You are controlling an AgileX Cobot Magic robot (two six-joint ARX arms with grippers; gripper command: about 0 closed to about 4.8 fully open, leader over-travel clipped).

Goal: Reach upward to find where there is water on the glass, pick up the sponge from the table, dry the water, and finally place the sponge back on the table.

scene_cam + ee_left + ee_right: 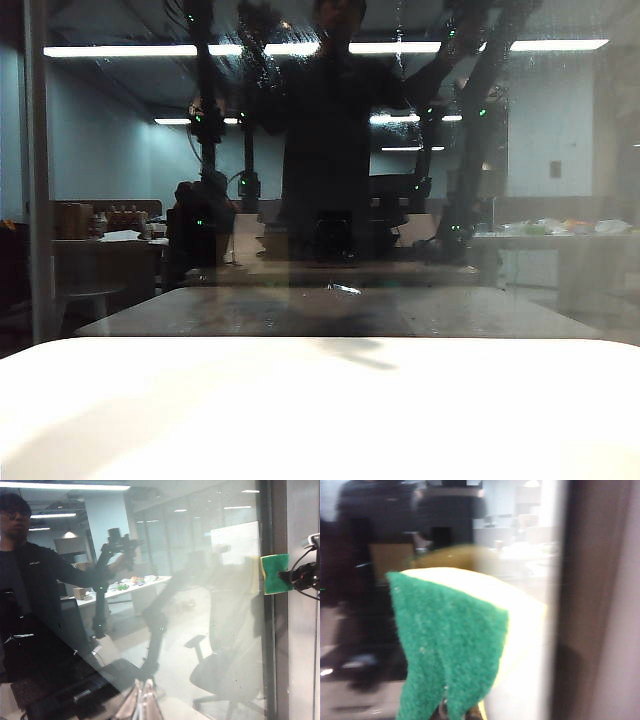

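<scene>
Against the glass, right beside its grey frame bar, the yellow-and-green sponge is held up by my right gripper. In the right wrist view the sponge fills the middle, green side facing the camera, and the right gripper is shut on its lower edge. My left gripper hangs close to the glass, fingertips together and empty. Whitish streaks and specks of water show high on the glass. The white table lies below. In the exterior view both grippers appear only as dim mirror images.
The pane mirrors a dark figure, ceiling strip lights and both arms. A second grey frame bar stands at the left of the exterior view. Mirrored in the glass are a brown table and office furniture.
</scene>
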